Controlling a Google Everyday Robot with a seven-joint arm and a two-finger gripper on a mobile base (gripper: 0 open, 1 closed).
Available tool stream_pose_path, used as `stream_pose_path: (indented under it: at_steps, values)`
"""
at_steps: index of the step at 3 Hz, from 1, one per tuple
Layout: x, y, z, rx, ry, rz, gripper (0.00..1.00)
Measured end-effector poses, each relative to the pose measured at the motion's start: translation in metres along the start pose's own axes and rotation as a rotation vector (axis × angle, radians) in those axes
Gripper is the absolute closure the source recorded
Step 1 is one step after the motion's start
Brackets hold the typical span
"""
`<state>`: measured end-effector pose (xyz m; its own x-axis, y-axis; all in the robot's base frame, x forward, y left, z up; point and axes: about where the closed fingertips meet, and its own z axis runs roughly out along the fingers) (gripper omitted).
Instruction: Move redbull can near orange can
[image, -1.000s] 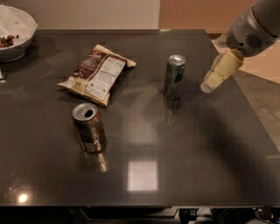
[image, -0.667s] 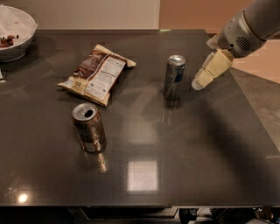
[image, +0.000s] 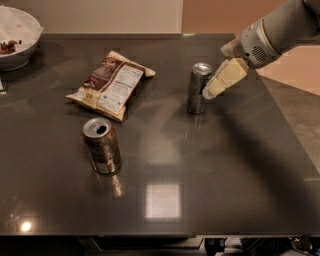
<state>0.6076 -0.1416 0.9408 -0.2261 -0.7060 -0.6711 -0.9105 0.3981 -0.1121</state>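
The redbull can (image: 199, 88), slim and silver with a blue patch, stands upright at the middle back of the dark table (image: 235, 165). The orange can (image: 102, 145), shorter and coppery brown with an open pull-tab top, stands upright at the front left, well apart from it. My gripper (image: 214, 86) with cream-coloured fingers reaches in from the upper right. Its tips sit right at the redbull can's right side, near top height.
A chip bag (image: 111, 85) lies flat between the two cans, toward the back left. A white bowl (image: 18, 37) with some snacks stands at the far left back corner. The table's right edge runs diagonally beside the arm.
The gripper has moved left and slightly down toward the redbull can, from a clear gap to right at its side. The cans and the bag have not moved.
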Motion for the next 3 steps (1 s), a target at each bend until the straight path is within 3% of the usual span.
stream_pose_path:
  at_steps: [2,3]
  values:
    - [-0.007,-0.006,0.017,-0.016,-0.048,0.011,0.0]
    - [-0.007,-0.008,0.03,-0.036,-0.052,0.013,0.05]
